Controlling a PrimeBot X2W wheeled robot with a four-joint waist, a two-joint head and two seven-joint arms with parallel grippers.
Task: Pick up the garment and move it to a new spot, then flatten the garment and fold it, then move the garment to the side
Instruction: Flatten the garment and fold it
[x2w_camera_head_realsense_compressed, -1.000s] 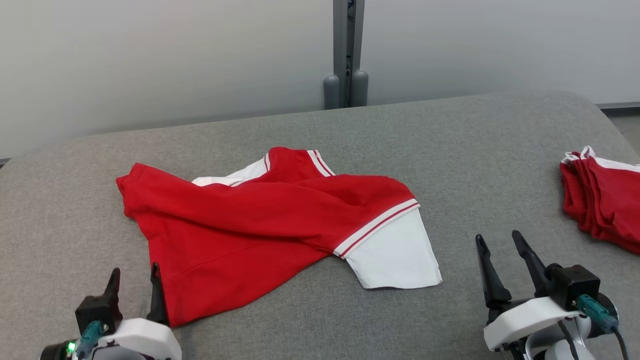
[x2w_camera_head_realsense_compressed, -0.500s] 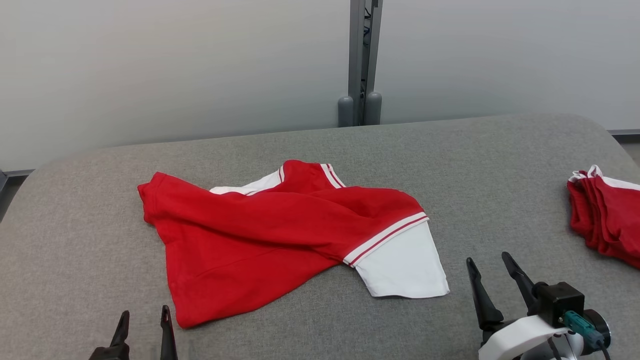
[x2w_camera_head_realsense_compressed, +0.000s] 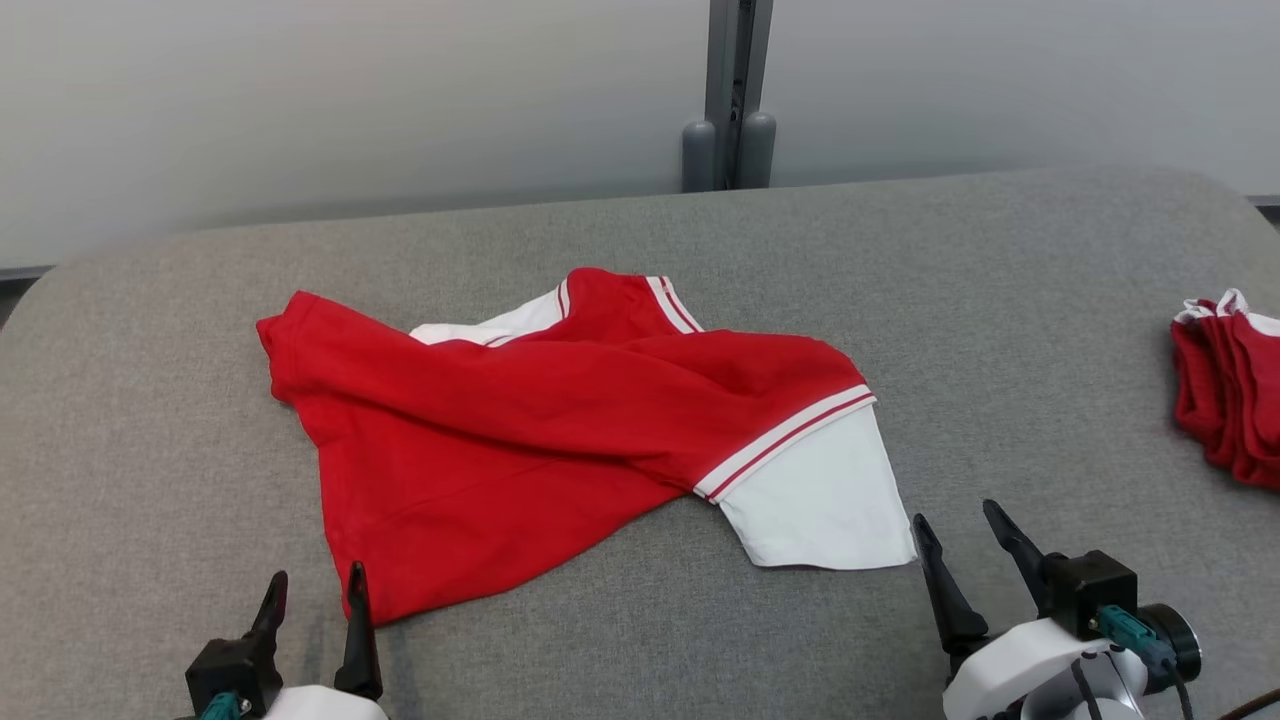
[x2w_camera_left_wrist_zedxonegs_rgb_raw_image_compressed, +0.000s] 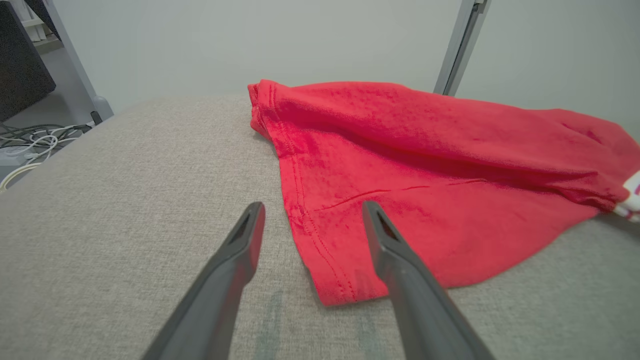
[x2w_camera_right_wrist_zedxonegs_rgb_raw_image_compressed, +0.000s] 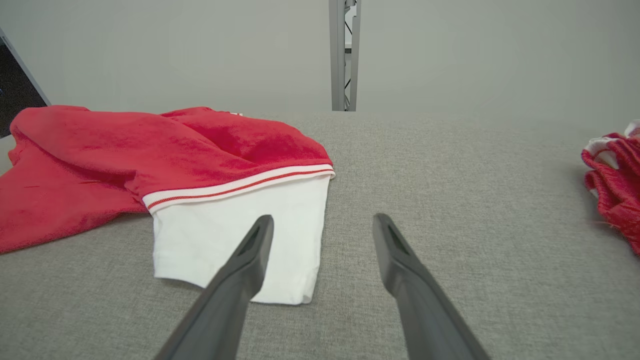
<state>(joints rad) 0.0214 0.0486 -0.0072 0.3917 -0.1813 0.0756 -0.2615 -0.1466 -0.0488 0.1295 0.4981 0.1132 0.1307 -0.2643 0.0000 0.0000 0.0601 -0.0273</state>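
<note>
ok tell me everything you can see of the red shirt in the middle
The red shirt looks like soft knit cloth, rumpled and twisted, with ridges running across it. A white sleeve lies flat at its right end, past a red-and-white striped band; another white patch peeks out at the back. It rests on the grey cloth-covered surface. The open left claw is at its near hem corner, the open right claw beside the sleeve; neither grips it.

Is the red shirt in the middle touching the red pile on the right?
Apart. The head view shows bare grey surface between the red shirt and the red pile.
</note>
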